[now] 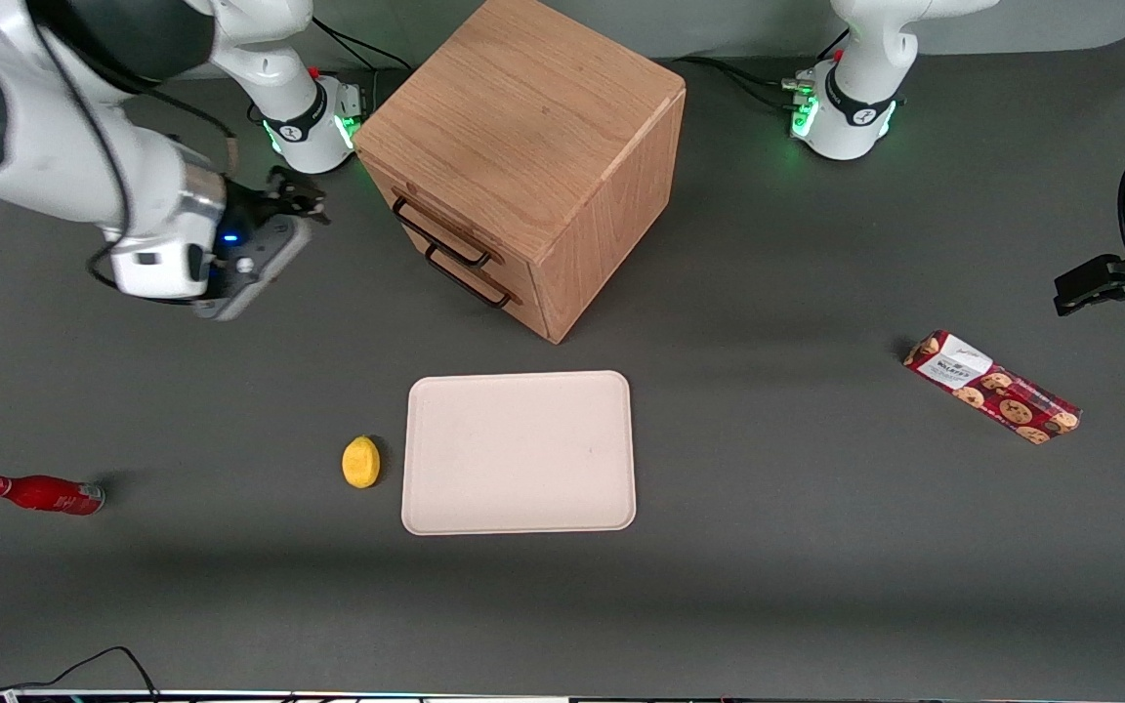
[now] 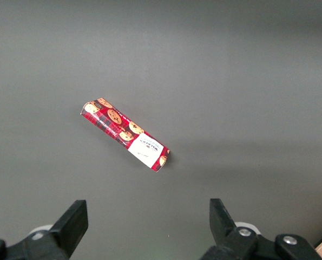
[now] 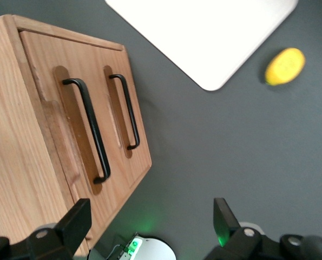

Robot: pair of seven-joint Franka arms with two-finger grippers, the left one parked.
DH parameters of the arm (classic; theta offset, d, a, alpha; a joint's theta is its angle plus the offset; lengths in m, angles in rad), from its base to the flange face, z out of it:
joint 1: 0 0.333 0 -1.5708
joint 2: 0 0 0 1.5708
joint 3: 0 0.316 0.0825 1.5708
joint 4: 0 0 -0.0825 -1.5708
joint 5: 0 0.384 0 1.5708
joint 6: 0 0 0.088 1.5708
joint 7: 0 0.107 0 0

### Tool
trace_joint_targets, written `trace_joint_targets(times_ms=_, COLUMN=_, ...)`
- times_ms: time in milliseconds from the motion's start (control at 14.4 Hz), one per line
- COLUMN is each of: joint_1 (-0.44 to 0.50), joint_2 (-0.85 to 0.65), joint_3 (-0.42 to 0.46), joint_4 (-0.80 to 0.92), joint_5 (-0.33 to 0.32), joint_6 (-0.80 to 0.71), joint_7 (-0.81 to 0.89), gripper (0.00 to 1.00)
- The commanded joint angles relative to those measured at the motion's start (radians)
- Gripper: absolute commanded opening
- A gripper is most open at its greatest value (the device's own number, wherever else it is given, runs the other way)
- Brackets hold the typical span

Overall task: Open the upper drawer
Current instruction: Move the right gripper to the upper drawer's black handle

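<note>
Gripper: the gripper [image 3: 150,225] hangs in the air in front of the cabinet's drawer face, well apart from it, toward the working arm's end of the table; jaws spread wide, nothing between them, touching nothing. In the front view it [image 1: 297,203] shows dark beside the white wrist.
Upper drawer: the upper drawer [image 3: 55,127] sits shut, flush with the cabinet front, out ahead of the open jaws; its dark wire handle [image 3: 88,130] is the nearer of the 2 handles to the cabinet top. From the front it [image 1: 436,227] is the higher one.
Lower drawer: the lower drawer [image 3: 129,116] is just beside the upper one, also shut, with the same dark handle [image 1: 468,278].
Cabinet: the oak cabinet [image 1: 533,146] stands on the grey table [image 1: 768,547], turned at an angle so the drawer face looks toward the gripper.
Tray: a pale tray [image 1: 520,451] lies flat, nearer the front camera than the cabinet and well apart from the jaws.
Lemon: a lemon [image 1: 360,461] rests just beside the tray, apart from it.
Bottle: a red bottle [image 1: 43,494] lies on its side toward the working arm's end.
Biscuits: a red biscuit pack [image 1: 992,387] lies flat toward the parked arm's end, farthest from the jaws.
</note>
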Motion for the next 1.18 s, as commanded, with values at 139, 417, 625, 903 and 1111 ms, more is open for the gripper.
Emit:
trace_joint_targets(times_ms=139, joint_1=-0.005, joint_2=0.009, joint_3=0.077, joint_4=-0.122, joint_5=0.03, joint_6=0.155, joint_7=-0.014, gripper=1.0)
trace_joint_targets(times_ms=417, joint_1=-0.003, joint_2=0.006, joint_3=0.11, joint_4=-0.203, joint_5=0.056, joint_6=0.26, joint_7=-0.018, gripper=1.0)
trace_joint_targets(times_ms=625, joint_1=-0.003, joint_2=0.0, joint_3=0.128, joint_4=-0.264, joint_5=0.057, joint_6=0.326, joint_7=-0.02, gripper=1.0)
trace_joint_targets(times_ms=903, joint_1=-0.003, joint_2=-0.017, joint_3=0.148, joint_4=-0.343, joint_5=0.082, joint_6=0.38, joint_7=-0.023, gripper=1.0)
trace_joint_targets(times_ms=1111, joint_1=-0.002, joint_2=-0.018, joint_3=0.162, joint_4=-0.369, joint_5=0.082, joint_6=0.393, joint_7=-0.024, gripper=1.0)
